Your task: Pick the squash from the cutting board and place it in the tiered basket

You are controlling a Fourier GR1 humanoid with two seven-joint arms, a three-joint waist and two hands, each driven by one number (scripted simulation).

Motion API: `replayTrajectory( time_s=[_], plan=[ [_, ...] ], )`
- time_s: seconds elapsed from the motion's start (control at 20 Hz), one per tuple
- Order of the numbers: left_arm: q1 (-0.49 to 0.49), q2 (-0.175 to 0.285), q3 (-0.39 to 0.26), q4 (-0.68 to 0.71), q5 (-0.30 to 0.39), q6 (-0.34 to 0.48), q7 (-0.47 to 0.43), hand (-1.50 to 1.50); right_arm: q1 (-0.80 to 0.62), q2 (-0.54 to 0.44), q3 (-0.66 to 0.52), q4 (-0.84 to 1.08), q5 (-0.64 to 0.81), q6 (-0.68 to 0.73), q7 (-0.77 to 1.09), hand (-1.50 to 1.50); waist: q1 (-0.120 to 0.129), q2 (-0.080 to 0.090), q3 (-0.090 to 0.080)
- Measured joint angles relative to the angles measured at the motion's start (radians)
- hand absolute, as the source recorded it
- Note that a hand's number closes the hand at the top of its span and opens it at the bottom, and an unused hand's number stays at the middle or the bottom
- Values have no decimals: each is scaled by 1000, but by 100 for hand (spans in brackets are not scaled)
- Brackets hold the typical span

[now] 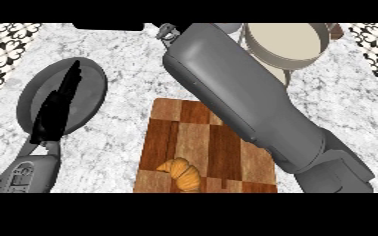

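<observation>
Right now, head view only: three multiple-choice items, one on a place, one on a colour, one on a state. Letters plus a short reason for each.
1. The golden-brown croissant lies:
A. on the round grey plate
B. on the checkered wooden cutting board
C. in the cream-lined tiered basket

2. The plate behind the black left hand is:
A. white
B. grey
C. red

3. The left hand is:
A. open, fingers straight
B. shut on the croissant
C. shut on a squash

Key:
1 B: the croissant sits at the cutting board's near end.
2 B: the plate's bare rim shows plain grey.
3 A: its fingers run straight up across the plate and hold nothing.
</observation>
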State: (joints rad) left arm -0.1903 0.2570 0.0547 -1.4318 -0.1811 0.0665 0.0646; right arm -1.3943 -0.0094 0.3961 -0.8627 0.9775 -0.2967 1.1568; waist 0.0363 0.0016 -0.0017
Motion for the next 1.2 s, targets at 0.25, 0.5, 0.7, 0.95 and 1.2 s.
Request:
replayTrajectory(
  time_s=[0.25, 0.5, 0.7, 0.95, 1.2],
  plan=[
    [25, -9, 1, -10, -9, 10, -16, 0, -24, -1, -49, 113, 16, -3, -55, 150, -9, 1, 0],
    [2, 5, 19, 11, -3, 0, -14, 0, -35, -61, -65, 227, 61, 27, -94, 150, -19, 3, 0],
    [-1, 5, 24, 14, 0, -2, -9, 0, -46, -114, -55, 308, 108, 81, -105, 150, -22, 2, 1],
    [38, 1, 23, -14, -1, -7, -19, 0, -33, -178, -73, 343, 133, 114, -139, 150, -24, 0, 1],
    [28, 5, 38, -12, -1, -9, -11, 0, 29, -213, -101, 294, 116, 156, -200, 150, -33, -2, 2]
  ],
)
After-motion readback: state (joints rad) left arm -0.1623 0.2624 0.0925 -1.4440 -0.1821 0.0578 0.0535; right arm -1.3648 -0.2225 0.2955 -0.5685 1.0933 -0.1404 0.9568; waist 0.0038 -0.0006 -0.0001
